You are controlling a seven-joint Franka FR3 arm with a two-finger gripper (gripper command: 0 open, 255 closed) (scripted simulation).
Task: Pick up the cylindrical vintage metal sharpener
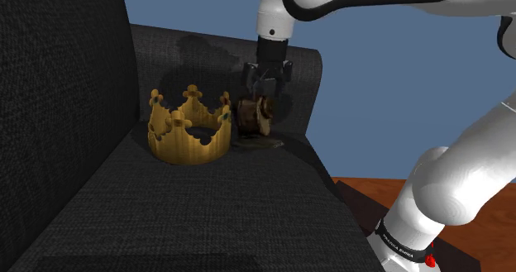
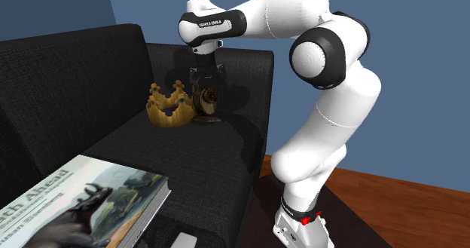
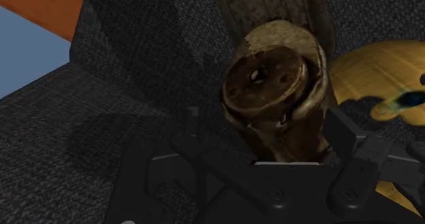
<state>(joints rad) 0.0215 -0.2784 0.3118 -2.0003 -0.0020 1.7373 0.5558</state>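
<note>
the lower part of the sharpener hides behind the claw; picture edges cut off the crown and the book.

Shoulder & 2nd ext cams both face sofa; wrist cam close-up.

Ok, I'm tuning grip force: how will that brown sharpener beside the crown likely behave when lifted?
The sharpener looks hard and solid, so it is probably rigid and fairly heavy for its size. Its rounded drum shape may twist or slip in a grasp. Set down on its side on the sofa seat, it could roll toward the crown.
</note>
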